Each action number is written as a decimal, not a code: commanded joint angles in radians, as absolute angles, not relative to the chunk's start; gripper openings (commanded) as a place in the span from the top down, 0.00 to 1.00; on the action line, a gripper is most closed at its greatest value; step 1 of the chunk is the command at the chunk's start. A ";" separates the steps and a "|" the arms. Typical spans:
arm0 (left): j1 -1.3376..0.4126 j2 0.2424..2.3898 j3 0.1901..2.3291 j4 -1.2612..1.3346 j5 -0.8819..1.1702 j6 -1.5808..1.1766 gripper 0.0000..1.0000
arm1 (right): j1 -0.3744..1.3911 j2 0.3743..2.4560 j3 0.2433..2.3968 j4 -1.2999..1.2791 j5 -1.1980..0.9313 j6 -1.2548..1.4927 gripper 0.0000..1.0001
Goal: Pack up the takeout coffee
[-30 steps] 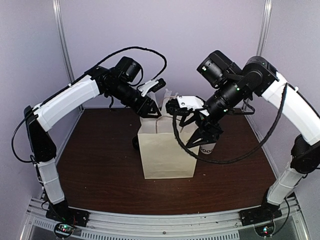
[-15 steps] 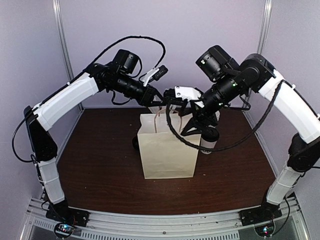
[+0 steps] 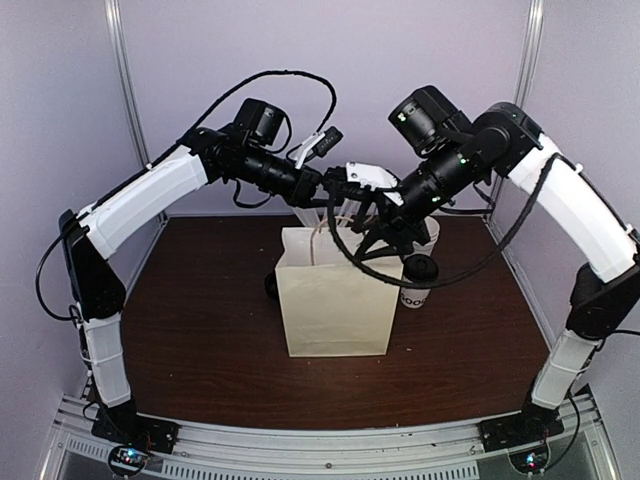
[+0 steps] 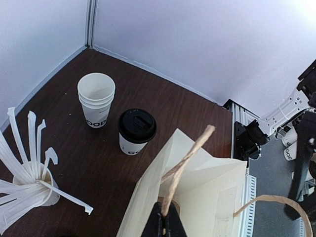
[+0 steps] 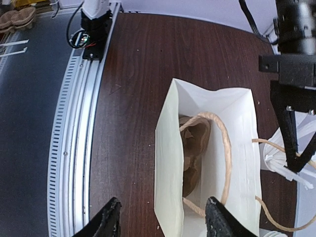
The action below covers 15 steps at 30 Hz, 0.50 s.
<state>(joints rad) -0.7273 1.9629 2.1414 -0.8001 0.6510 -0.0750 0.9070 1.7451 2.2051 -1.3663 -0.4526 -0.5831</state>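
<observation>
The left arm (image 3: 140,200) is stretched up from the lower left of the top view and bent over toward the middle. Its jaws are squeezed shut on one twine handle (image 4: 185,160) of the white paper bag (image 3: 335,300), and that handle is still slack. The right arm (image 3: 570,200) is arched in from the right and tipped down over the open top of the bag. Its jaws are seen about half open, and nothing is held in them. The other handle (image 5: 224,148) lies looped under them. It cannot be told if it is touched.

The takeout coffee (image 4: 137,131) is stood upright on the desk (image 3: 200,320), just right of the bag in the top view, with its black lid on. A stack of cups (image 4: 96,101) is placed near it. A cup of straws (image 4: 29,182) is seen at the lower left of the left wrist view. A brown cardboard thing (image 5: 195,148) is lying inside the bag.
</observation>
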 commanded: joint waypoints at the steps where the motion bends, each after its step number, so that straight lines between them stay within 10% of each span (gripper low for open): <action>1: -0.722 1.942 2.160 -0.758 0.664 -0.093 1.00 | 0.904 1.623 2.236 -1.406 -0.518 -0.638 0.36; 10: -0.723 1.927 2.138 -0.750 0.652 -0.109 1.00 | 0.897 1.706 2.222 -1.387 -0.436 -0.607 0.17; 15: -0.723 1.918 2.132 -0.749 0.650 -0.113 1.00 | 0.897 1.758 2.217 -1.367 -0.459 -0.583 0.23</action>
